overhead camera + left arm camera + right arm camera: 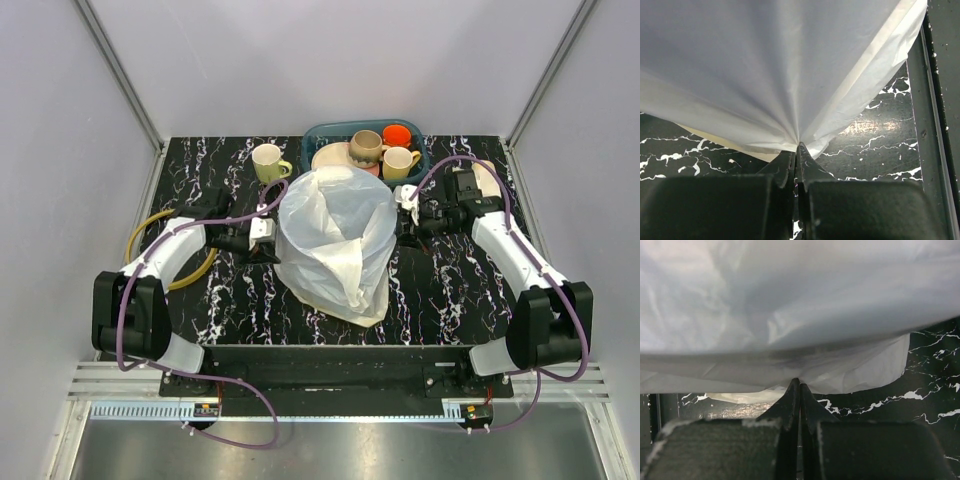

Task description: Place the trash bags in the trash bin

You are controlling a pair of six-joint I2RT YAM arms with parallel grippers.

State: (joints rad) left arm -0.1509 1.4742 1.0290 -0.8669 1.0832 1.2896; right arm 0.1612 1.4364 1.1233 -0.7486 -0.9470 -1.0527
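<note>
The large translucent white trash bag [335, 245] stands puffed up in the middle of the black marbled table. My left gripper [272, 238] is shut on the bag's left edge; in the left wrist view the film [765, 65] fans out from the closed tips [798, 146]. My right gripper [402, 222] is shut on the bag's right edge, and the film [790, 300] is pinched at the tips [799, 382]. A paler cream fold of film [735, 397] shows under the sack. No blue bin shows in any view.
A yellow ring [140, 235] lies under my left arm. A teal basket [322, 133] at the back holds a plate, a brown mug [365, 146], an orange cup [397, 134] and a yellow mug [400, 160]. A cream mug [268, 160] stands back left.
</note>
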